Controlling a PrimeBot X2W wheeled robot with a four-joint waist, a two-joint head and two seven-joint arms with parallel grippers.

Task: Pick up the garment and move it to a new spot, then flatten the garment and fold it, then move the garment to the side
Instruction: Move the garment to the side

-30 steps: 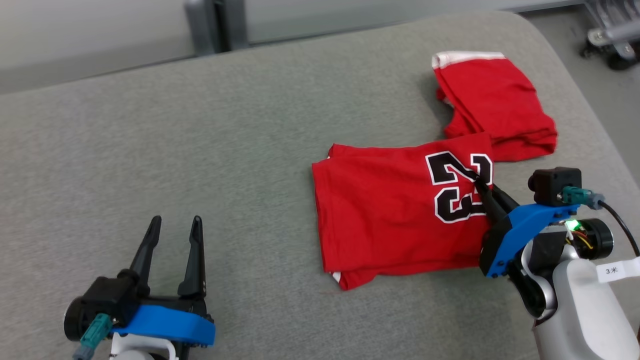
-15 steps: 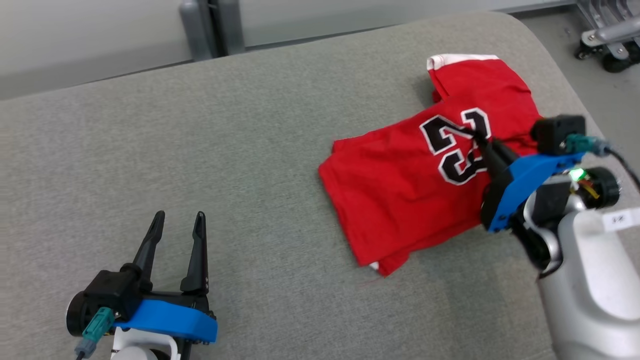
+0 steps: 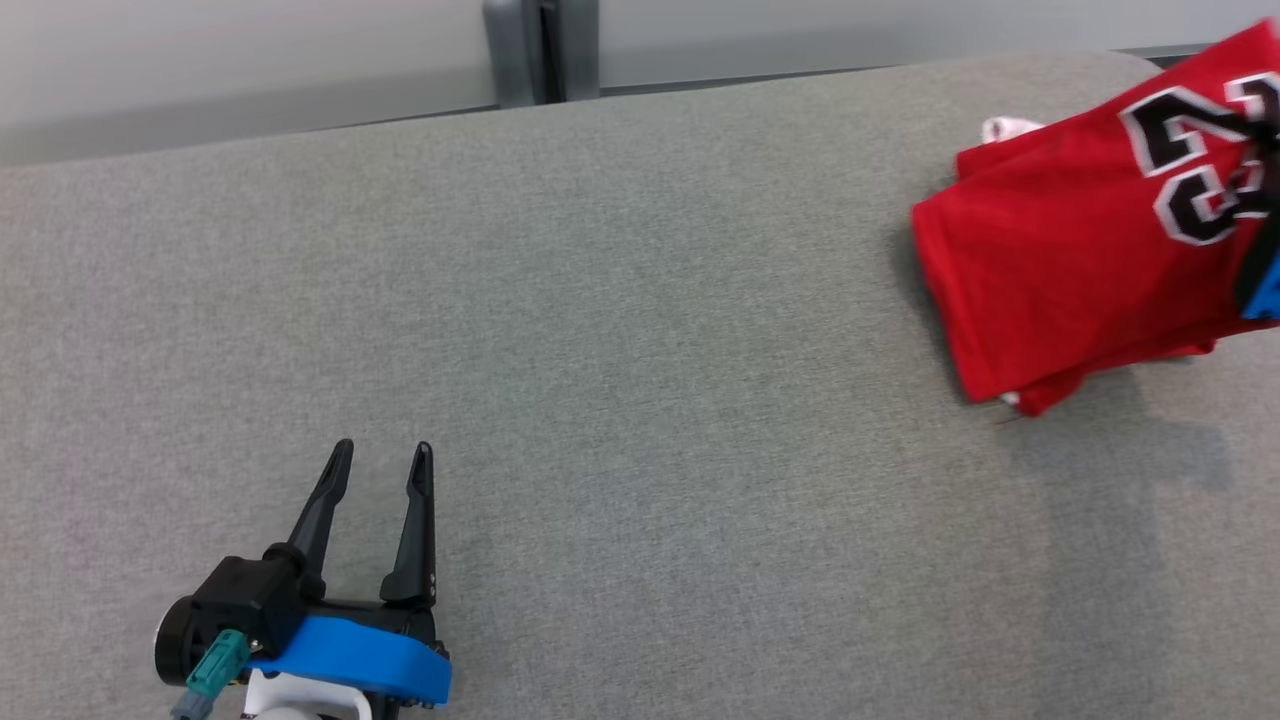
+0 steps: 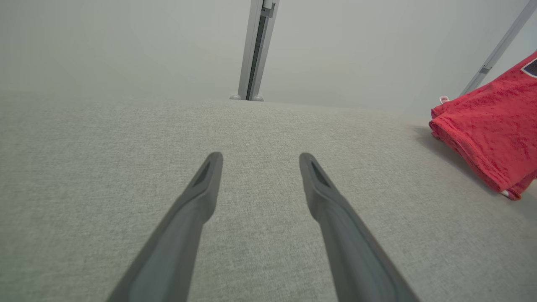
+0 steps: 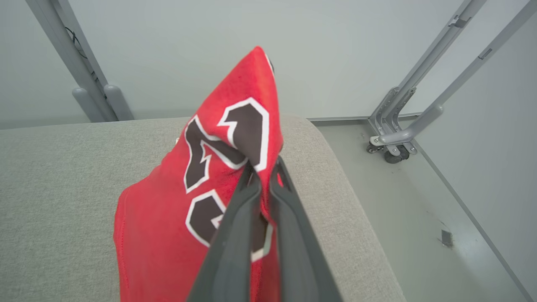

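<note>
A folded red jersey [image 3: 1060,270] with a black-and-white "23" hangs at the far right of the grey padded table [image 3: 620,330], its lower corner low over the surface. My right gripper [image 5: 263,165] is shut on the jersey [image 5: 168,226] at the printed number, the cloth draping over and down from its fingers. Part of the right gripper shows at the right edge of the head view. My left gripper [image 3: 384,462] rests open at the lower left with nothing between its fingers [image 4: 201,188]. The jersey [image 4: 495,126] sits at the right edge of the left wrist view.
The table's rounded right end [image 5: 335,176] drops to a grey floor [image 5: 419,218]. A wheeled metal frame [image 5: 398,142] stands beyond that end. A grey post [image 3: 540,50] rises behind the table against the wall.
The right gripper has lifted the jersey off the table and carried it right and back. The second red piece is no longer seen lying apart. The head camera has also shifted.
</note>
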